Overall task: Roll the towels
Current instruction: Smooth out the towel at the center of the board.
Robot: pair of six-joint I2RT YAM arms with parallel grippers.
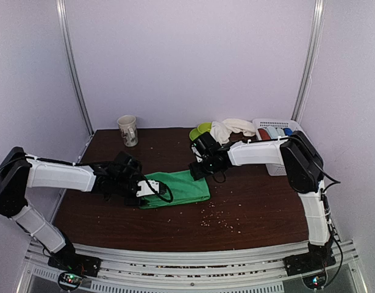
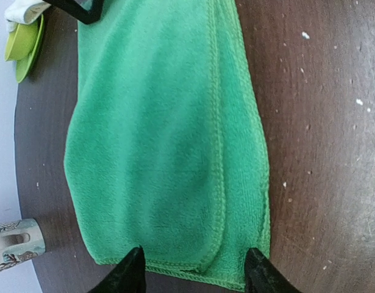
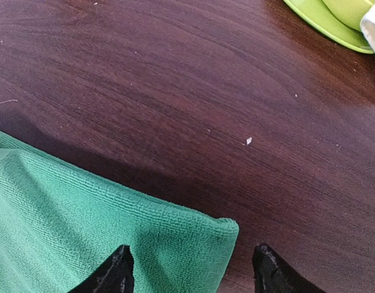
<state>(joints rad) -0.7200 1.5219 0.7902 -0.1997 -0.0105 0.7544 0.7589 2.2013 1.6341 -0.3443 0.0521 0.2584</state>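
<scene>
**Green towel flat mid-table with an arm at each end, cream towel bunched at the back**

Dark wood table (image 1: pixel 260 210), walled in by pale panels.

Left arm (image 1: pixel 59 176) reaches in low from the left. Right arm (image 1: pixel 260 152) comes in from the right, across the front of the basket.

Green towel (image 1: pixel 184 188) lies in the middle of the table, folded flat, long side running left to right. The left wrist view shows a stitched hem running down its length where one layer overlaps another.

Left fingers (image 2: pixel 131 273) are spread apart over the towel's near short edge, with the hem lying between the two tips. They are not clamped on it. Can't tell if the tips touch the cloth.

Right fingers (image 3: pixel 117 273) are also apart, with the towel's far back corner sitting between them. Nothing is pinched. Contact with the cloth is unclear.

White plastic basket (image 1: pixel 274 121) sits at the back right corner, partly hidden by the right arm. Red, pale blue and dark blue rolls show inside it.

Cream towel (image 1: pixel 231 128) lies in a loose heap at the back edge, just left of the basket. It touches or overlaps the lime-green bowl and saucer (image 1: pixel 200 130) beside it.

Patterned mug (image 1: pixel 128 130) stands upright at the back left, well apart from the green towel.

Pale crumbs (image 1: pixel 219 215) are scattered on the wood in front of the towel's right end, with a few more specks around it.
</scene>
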